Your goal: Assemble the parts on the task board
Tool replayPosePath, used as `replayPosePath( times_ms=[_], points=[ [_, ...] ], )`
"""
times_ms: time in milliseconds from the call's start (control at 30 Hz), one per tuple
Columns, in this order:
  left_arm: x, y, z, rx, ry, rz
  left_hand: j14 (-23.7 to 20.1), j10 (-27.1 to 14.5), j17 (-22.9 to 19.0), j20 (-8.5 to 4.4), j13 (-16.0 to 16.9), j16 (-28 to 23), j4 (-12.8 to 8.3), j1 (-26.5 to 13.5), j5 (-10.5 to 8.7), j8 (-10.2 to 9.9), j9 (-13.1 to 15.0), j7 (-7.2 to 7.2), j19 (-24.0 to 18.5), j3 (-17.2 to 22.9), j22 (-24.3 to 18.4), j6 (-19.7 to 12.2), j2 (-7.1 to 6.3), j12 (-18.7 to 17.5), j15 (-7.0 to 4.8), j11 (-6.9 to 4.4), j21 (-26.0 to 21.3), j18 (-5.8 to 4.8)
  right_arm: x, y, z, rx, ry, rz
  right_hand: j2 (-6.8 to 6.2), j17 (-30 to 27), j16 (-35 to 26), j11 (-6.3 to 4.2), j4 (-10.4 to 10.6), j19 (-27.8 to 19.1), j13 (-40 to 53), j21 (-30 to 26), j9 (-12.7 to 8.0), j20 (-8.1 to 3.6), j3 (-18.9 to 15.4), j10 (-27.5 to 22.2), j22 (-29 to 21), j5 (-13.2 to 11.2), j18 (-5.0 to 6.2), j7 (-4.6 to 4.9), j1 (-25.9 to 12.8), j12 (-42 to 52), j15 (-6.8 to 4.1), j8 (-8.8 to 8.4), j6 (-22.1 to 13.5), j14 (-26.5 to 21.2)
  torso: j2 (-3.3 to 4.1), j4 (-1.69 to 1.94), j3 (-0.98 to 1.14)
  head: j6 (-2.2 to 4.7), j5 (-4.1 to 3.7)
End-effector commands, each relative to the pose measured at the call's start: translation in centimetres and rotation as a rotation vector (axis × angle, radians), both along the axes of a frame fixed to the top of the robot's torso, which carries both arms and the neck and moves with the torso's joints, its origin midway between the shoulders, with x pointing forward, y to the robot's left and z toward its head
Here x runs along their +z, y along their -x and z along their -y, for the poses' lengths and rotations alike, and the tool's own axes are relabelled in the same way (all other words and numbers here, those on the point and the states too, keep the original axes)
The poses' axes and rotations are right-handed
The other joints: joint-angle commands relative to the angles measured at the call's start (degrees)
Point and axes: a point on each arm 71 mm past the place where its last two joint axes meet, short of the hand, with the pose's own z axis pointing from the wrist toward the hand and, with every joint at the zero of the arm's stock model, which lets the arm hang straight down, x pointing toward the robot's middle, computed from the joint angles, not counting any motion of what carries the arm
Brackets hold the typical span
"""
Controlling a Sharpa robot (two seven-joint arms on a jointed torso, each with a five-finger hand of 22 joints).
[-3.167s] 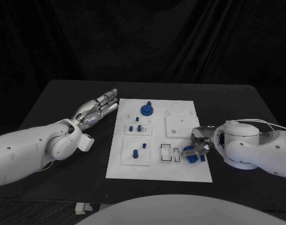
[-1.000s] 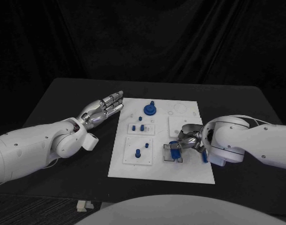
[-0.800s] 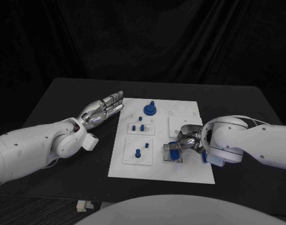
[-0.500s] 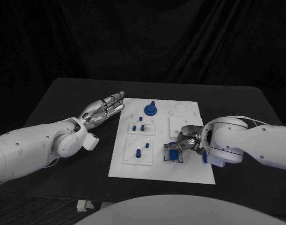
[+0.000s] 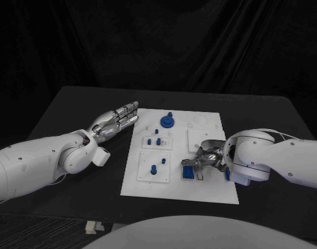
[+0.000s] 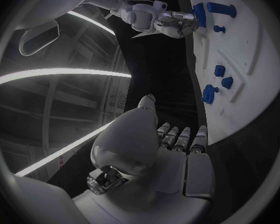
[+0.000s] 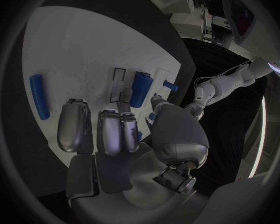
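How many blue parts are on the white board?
9: a round part at the far end, two small pegs by it, two pegs together, two more pegs nearer, a cylinder at the right hand, another cylinder right of it. More may be hidden.

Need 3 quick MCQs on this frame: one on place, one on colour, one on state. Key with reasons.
1. Where is the right robot hand?
A. off the table
B. over the near right part of the task board
C. over its far left corner

2. What colour are the parts?
A. blue
B. red
C. green

3. What is the left robot hand doing?
A. gripping a part
B. pressing on the board
C. open, holding nothing

Key: B, its fingers sit over the slots near that edge; A, every piece is blue; C, its fingers are spread beside the board.
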Motion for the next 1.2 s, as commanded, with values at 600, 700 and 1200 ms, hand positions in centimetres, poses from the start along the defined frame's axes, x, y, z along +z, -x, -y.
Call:
replayPosePath(
  times_ms=[600, 700, 1200],
  points=[
    [0.0, 0.1, 0.0, -0.008, 0.013, -0.008, 0.0, 0.1, 0.0, 0.41, -0.1, -0.4, -0.3, 0.4, 0.23, 0.2, 0.1, 0.44, -0.1, 0.0, 0.1, 0.0, 0.08, -0.2, 0.64, -0.3, 0.1, 0.48, 1.5, 0.5, 1.6, -0.006, -0.102, 0.155, 0.27, 6.9, 0.8, 0.39, -2.1, 0.6, 15.1, 0.4, 1.8, 0.28, -6.1, 5.9, 10.4, 2.6, 0.77, 0.13, 5.6, 0.1, 0.34, 2.08, -1.5, 4.5, 0.02, -0.04, 0.03, 0.0, 0.41],
    [0.0, 0.1, -0.1, -0.008, 0.012, -0.008, 0.0, 0.1, 0.0, 0.41, -0.1, -0.4, -0.3, 0.4, 0.23, 0.2, 0.1, 0.44, -0.1, 0.0, 0.1, 0.0, 0.08, -0.2, 0.64, -0.3, 0.1, 0.48, 1.7, 0.7, 1.7, 0.038, -0.081, 0.181, -0.06, 7.2, 1.0, 0.37, -3.3, 0.7, 15.1, 0.6, 2.7, 0.27, -6.9, 5.9, 10.5, 2.7, 0.73, 0.09, 8.8, 0.1, 0.33, 3.22, -2.0, 4.5, -0.02, -0.08, 0.0, 0.0, 0.48],
    [-0.1, 0.1, -0.2, -0.01, 0.012, -0.013, 0.0, 0.1, 0.0, 0.51, -0.1, -0.4, -0.4, 0.3, 0.25, 0.2, 0.1, 0.87, 0.0, 0.0, 0.1, 0.2, 0.07, -0.2, 0.78, -0.38, 0.1, 0.46, 0.7, 1.9, 1.2, 0.216, 0.034, 0.265, -1.83, 7.4, 1.0, 0.0, -2.3, 0.8, 15.1, 0.6, 10.3, 0.08, -10.8, 5.9, 10.6, -1.0, 0.69, -0.4, 13.5, 0.1, 0.07, 12.16, -5.2, 4.5, 0.07, -0.31, -0.01, 0.0, 0.8]
  ],
)
